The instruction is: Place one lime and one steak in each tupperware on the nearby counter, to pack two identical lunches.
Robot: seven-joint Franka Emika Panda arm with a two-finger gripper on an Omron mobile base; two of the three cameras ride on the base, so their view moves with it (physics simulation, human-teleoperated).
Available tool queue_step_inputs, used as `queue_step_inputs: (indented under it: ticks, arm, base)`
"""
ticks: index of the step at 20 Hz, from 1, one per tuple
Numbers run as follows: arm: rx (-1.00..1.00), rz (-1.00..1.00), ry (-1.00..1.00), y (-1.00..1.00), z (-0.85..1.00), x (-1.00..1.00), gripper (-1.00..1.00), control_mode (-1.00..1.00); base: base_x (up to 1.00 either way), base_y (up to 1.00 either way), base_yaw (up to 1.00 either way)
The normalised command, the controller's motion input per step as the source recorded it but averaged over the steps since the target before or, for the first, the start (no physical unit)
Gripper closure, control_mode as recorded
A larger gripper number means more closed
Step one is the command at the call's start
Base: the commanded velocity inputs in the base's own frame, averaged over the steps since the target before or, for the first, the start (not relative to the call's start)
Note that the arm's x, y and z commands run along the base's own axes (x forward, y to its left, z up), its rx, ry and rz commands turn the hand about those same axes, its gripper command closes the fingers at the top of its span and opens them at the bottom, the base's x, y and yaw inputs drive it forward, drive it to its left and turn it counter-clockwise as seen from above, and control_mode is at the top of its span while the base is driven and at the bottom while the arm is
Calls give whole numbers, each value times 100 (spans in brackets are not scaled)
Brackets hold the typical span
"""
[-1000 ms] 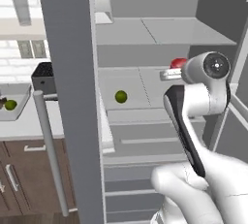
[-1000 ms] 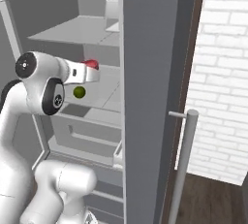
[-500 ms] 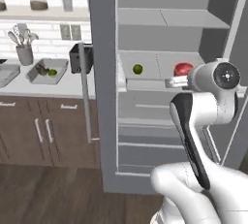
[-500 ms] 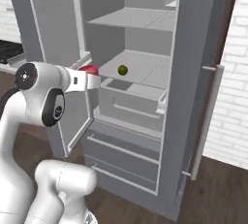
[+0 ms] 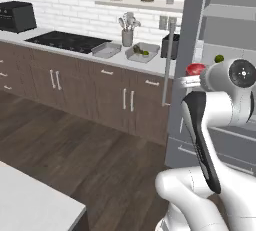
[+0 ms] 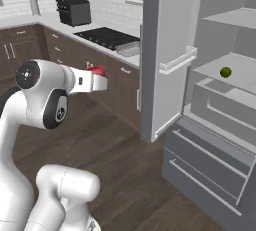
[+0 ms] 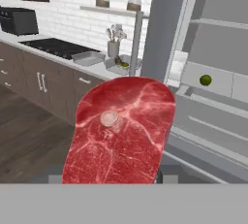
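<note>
My gripper (image 5: 192,77) is shut on the red-pink steak (image 5: 195,68), held in mid-air in front of the open fridge; the steak (image 7: 121,131) hides the fingertips in the hand view. On the counter (image 5: 116,58) lie two grey tupperware trays. The left tupperware (image 5: 106,50) looks empty. The right tupperware (image 5: 142,53) holds a lime (image 5: 145,52) and a dark lump beside it. The other lime (image 5: 219,58) rests on a fridge shelf, to the right of my hand. From the right base camera the steak (image 6: 95,69) sits atop the gripper (image 6: 98,78).
The open fridge door (image 5: 187,50) stands between my hand and the counter's right end. A black toaster (image 5: 170,46) and a grey utensil cup (image 5: 127,37) flank the right tray. A cooktop (image 5: 62,41) lies further left. A pale island corner (image 5: 35,202) is near left.
The whole scene has shifted: the base has backed away from the fridge and swung toward the counter, which now shows at length. The steak stays in my shut gripper.
</note>
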Motion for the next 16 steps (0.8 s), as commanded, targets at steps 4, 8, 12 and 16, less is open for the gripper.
queue_step_inputs:
  ticks: [4,8,12,16]
  arm:
    - [0,0,0,0,0,0,100,100]
    - [0,0,0,0,0,0,100,100]
    - [0,0,0,0,0,0,100,100]
    - [0,0,0,0,0,0,100,100]
  base:
    - [27,51,78]
    - [100,-14,63]
    - [100,-65,39]
    - [100,-50,29]
